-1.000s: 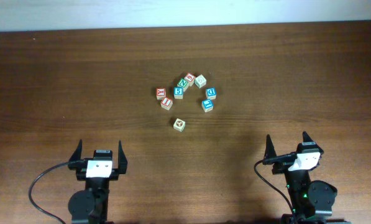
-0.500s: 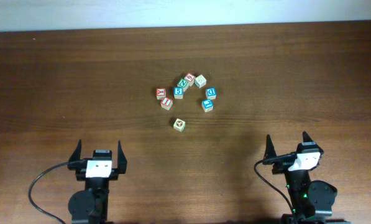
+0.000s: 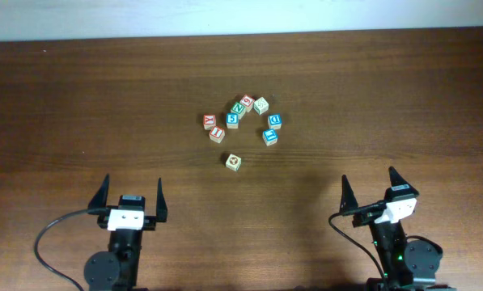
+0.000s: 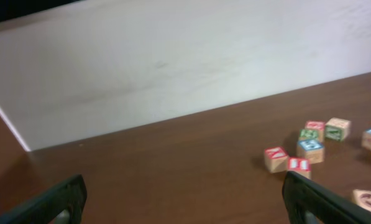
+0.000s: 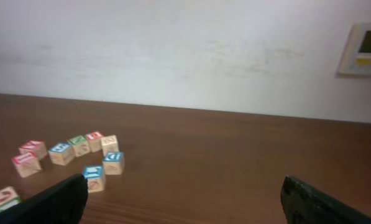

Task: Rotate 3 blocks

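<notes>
The table in front of me is dark brown wood, its grain running side to side. Everything on it lies in one loose cluster past the middle, nine pieces in all.

- **Left of the cluster:** the red Y cube, with a second red-lettered cube just beside it, nearer me.
- **Arc toward the far side:** the blue 5 cube, the green-lettered cube, the red-topped cube and the pale cube, packed close.
- **Right of the cluster:** the D cube, and near it the blue cube.
- **Nearest me:** the picture cube, alone and apart from the rest.
</notes>
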Controlling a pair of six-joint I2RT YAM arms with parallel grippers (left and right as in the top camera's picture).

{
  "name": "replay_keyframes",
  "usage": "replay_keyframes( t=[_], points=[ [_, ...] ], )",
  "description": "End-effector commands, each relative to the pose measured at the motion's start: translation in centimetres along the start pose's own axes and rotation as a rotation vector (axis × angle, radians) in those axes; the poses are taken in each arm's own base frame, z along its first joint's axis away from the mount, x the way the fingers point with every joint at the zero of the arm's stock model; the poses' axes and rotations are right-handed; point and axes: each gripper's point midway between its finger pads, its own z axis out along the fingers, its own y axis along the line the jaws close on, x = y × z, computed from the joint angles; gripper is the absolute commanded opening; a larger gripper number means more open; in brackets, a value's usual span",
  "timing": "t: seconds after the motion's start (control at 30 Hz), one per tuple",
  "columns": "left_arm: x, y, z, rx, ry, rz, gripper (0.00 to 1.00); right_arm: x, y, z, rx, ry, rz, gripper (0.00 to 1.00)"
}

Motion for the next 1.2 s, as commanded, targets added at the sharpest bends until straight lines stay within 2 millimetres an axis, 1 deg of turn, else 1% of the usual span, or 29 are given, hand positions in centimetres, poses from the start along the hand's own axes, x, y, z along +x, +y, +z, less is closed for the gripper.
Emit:
replay_keyframes(
  t=[0.0, 0.1, 0.17, 0.23, 0.3, 0.33, 0.37, 0.4, 0.47, 0.5, 0.53, 0.6, 0.63, 0.67, 0.7, 0.73, 0.77, 0.8, 0.83, 0.87, 0.9, 0.93, 0.97, 1.0, 1.03, 1.1, 1.17],
  points=[
    [-5.3, 0.1, 0.1, 0.052, -0.059, -0.049, 0.99, -4.8, 0.9, -0.6, -0.05, -0.078, 0.003, 0.98],
    [-8.9, 0.8, 1.7, 0.073, -0.012, -0.053, 0.99, -8.2, 0.9, -0.6, -0.051, -0.096, -0.006, 0.98],
    [-10.9, 1.2, 3.6, 0.094, 0.055, -0.06, 0.99, -10.4, 1.2, 0.3, -0.085, -0.074, -0.001, 0.98],
    [-12.2, 1.6, 5.7, 0.107, 0.12, -0.066, 0.99, -12.0, 1.6, 1.6, -0.13, -0.042, 0.008, 0.98],
    [-13.0, 1.7, 8.2, 0.137, 0.204, -0.076, 0.99, -13.3, 1.7, 3.3, -0.165, 0.016, 0.028, 0.98],
    [-13.2, 1.4, 9.9, 0.173, 0.282, -0.088, 0.99, -13.6, 1.6, 5.1, -0.187, 0.077, 0.05, 0.98],
    [-13.0, 1.4, 11.3, 0.191, 0.351, -0.097, 0.99, -13.6, 1.7, 6.2, -0.212, 0.118, 0.067, 0.98],
    [-12.7, 1.4, 12.2, 0.2, 0.401, -0.103, 0.99, -13.5, 2.0, 7.4, -0.247, 0.162, 0.087, 0.99],
    [-11.3, 1.2, 14.4, 0.228, 0.559, -0.122, 0.99, -13.0, 2.6, 10.3, -0.33, 0.281, 0.148, 0.98],
    [-10.0, 0.9, 15.3, 0.245, 0.649, -0.132, 0.99, -12.1, 2.9, 12.0, -0.353, 0.363, 0.183, 0.99],
    [-8.5, 0.5, 15.8, 0.264, 0.737, -0.142, 0.99, -11.1, 3.8, 13.8, -0.386, 0.45, 0.212, 0.98],
    [-6.1, -0.9, 16.2, 0.312, 0.841, -0.158, 0.99, -9.4, 6.0, 16.1, -0.443, 0.563, 0.235, 0.99],
    [-4.8, -1.9, 16.2, 0.347, 0.888, -0.166, 0.99, -8.3, 7.7, 17.2, -0.482, 0.616, 0.24, 0.98],
    [-3.6, -3.3, 16.3, 0.391, 0.924, -0.177, 0.99, -6.8, 9.6, 18.3, -0.525, 0.67, 0.243, 0.98],
    [-2.9, -4.2, 16.5, 0.42, 0.943, -0.182, 0.99, -5.1, 11.4, 19.1, -0.562, 0.719, 0.243, 0.98],
    [-2.1, -5.0, 16.5, 0.445, 0.969, -0.19, 0.99, -2.8, 13.4, 19.4, -0.602, 0.778, 0.241, 0.98],
    [-1.3, -6.0, 16.2, 0.49, 1.0, -0.216, 0.99, -0.6, 14.9, 19.5, -0.628, 0.833, 0.242, 0.98],
    [-1.1, -7.1, 16.1, 0.542, 1.006, -0.247, 0.99, 2.3, 16.3, 19.5, -0.65, 0.901, 0.245, 0.98],
    [-1.0, -7.5, 15.9, 0.562, 1.017, -0.26, 0.99, 3.7, 17.1, 19.6, -0.665, 0.934, 0.268, 0.98],
    [-0.8, -7.5, 15.8, 0.562, 1.025, -0.261, 0.99, 4.8, 17.4, 19.6, -0.667, 0.961, 0.277, 0.98],
    [-0.8, -7.5, 15.8, 0.562, 1.024, -0.261, 0.99, 6.9, 17.4, 19.9, -0.652, 1.002, 0.277, 0.98],
    [-0.8, -7.4, 15.9, 0.558, 1.021, -0.257, 0.99, 8.5, 17.0, 20.1, -0.616, 1.032, 0.264, 0.86],
    [-0.8, -7.3, 15.9, 0.551, 1.023, -0.253, 0.99, 10.2, 16.1, 20.4, -0.519, 1.074, 0.262, 0.76],
    [-0.7, -7.2, 15.9, 0.549, 1.024, -0.252, 0.99, 12.1, 14.4, 21.1, -0.336, 1.11, 0.241, 0.72],
    [-0.7, -7.2, 16.0, 0.548, 1.023, -0.251, 0.99, 13.0, 13.6, 21.4, -0.241, 1.112, 0.208, 0.69],
    [-0.6, -7.0, 16.1, 0.521, 1.03, -0.26, 0.99, 13.8, 13.1, 21.4, -0.109, 1.105, 0.103, 0.64],
    [0.2, -5.3, 16.4, 0.386, 1.067, -0.268, 0.99, 14.3, 14.1, 21.1, -0.09, 1.103, 0.041, 0.61]
  ],
)
